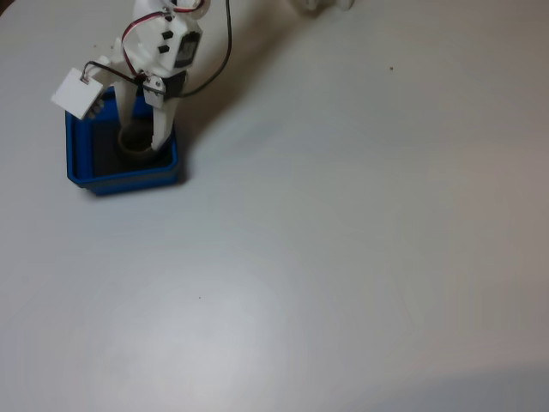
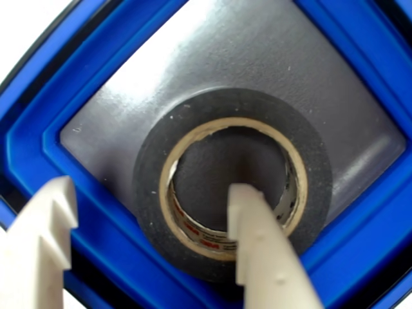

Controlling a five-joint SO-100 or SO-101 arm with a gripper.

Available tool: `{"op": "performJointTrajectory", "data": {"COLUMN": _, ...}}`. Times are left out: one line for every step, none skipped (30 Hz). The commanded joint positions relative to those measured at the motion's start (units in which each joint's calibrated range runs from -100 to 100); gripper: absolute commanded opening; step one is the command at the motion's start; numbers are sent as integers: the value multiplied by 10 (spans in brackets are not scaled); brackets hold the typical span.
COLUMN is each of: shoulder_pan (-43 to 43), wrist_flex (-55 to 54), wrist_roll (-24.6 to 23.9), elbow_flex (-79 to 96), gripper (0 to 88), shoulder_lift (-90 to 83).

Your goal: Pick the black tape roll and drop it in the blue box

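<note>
Bright blue plastic rims the blue box [image 2: 38, 148] in the wrist view; inside it the black tape roll [image 2: 309, 154] lies flat on the dark floor. The fingers [image 2: 251, 219] stand wide, one outside the roll, one through its core. The drop looks done; next, lift straight up clear off the worktop [image 1: 360, 257].

The blue box [image 1: 120, 178] is sitting near the table's [image 1: 343, 257] far left edge in the fixed view, and its stepped rim [image 2: 38, 161] is walling in the floor on all sides. The black tape roll [image 2: 154, 161] is lying flat inside, taking up part of the floor. One finger [image 2: 264, 257] is standing inside the roll's core, the other [image 2: 38, 238] outside, the gripper [image 2: 151, 199] gaping. The table right of the box is lying open.
</note>
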Motion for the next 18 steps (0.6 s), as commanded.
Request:
{"op": "performJointTrajectory", "data": {"shoulder_pan": -5, "wrist_flex": -9, "wrist_roll": 3, "elbow_flex": -41, "gripper": 213, "shoulder_lift": -62}}
{"op": "performJointTrajectory", "data": {"shoulder_pan": -10, "wrist_flex": -10, "wrist_roll": 3, "elbow_flex": -41, "gripper": 212, "shoulder_lift": -73}}
{"op": "performJointTrajectory", "data": {"shoulder_pan": -16, "wrist_flex": -10, "wrist_roll": 3, "elbow_flex": -41, "gripper": 212, "shoulder_lift": -85}}
{"op": "performJointTrajectory", "data": {"shoulder_pan": -21, "wrist_flex": -10, "wrist_roll": 3, "elbow_flex": -41, "gripper": 209, "shoulder_lift": -97}}
{"op": "performJointTrajectory", "data": {"shoulder_pan": -24, "wrist_flex": -9, "wrist_roll": 3, "elbow_flex": -41, "gripper": 200, "shoulder_lift": -109}}
{"op": "performJointTrajectory", "data": {"shoulder_pan": -26, "wrist_flex": -9, "wrist_roll": 3, "elbow_flex": -41, "gripper": 185, "shoulder_lift": -118}}
{"op": "performJointTrajectory", "data": {"shoulder_pan": -26, "wrist_flex": -9, "wrist_roll": 3, "elbow_flex": -41, "gripper": 161, "shoulder_lift": -128}}
{"op": "performJointTrajectory", "data": {"shoulder_pan": -27, "wrist_flex": -9, "wrist_roll": 3, "elbow_flex": -41, "gripper": 130, "shoulder_lift": -139}}
{"op": "performJointTrajectory", "data": {"shoulder_pan": -28, "wrist_flex": -8, "wrist_roll": 3, "elbow_flex": -41, "gripper": 95, "shoulder_lift": -148}}
{"op": "performJointTrajectory", "data": {"shoulder_pan": -32, "wrist_flex": -7, "wrist_roll": 4, "elbow_flex": -40, "gripper": 55, "shoulder_lift": -156}}
{"op": "performJointTrajectory", "data": {"shoulder_pan": -39, "wrist_flex": -6, "wrist_roll": 4, "elbow_flex": -39, "gripper": 18, "shoulder_lift": -163}}
{"op": "performJointTrajectory", "data": {"shoulder_pan": -44, "wrist_flex": -5, "wrist_roll": 4, "elbow_flex": -38, "gripper": 0, "shoulder_lift": -167}}
{"op": "performJointTrajectory", "data": {"shoulder_pan": -49, "wrist_flex": -3, "wrist_roll": 4, "elbow_flex": -38, "gripper": 0, "shoulder_lift": -168}}
{"op": "performJointTrajectory", "data": {"shoulder_pan": -55, "wrist_flex": -3, "wrist_roll": 4, "elbow_flex": -37, "gripper": 3, "shoulder_lift": -168}}
{"op": "performJointTrajectory", "data": {"shoulder_pan": -62, "wrist_flex": -3, "wrist_roll": 4, "elbow_flex": -37, "gripper": 7, "shoulder_lift": -168}}
{"op": "performJointTrajectory", "data": {"shoulder_pan": -69, "wrist_flex": -3, "wrist_roll": 4, "elbow_flex": -37, "gripper": 13, "shoulder_lift": -168}}
{"op": "performJointTrajectory", "data": {"shoulder_pan": -75, "wrist_flex": -3, "wrist_roll": 4, "elbow_flex": -37, "gripper": 13, "shoulder_lift": -168}}
{"op": "performJointTrajectory", "data": {"shoulder_pan": -82, "wrist_flex": -3, "wrist_roll": 4, "elbow_flex": -37, "gripper": 13, "shoulder_lift": -168}}
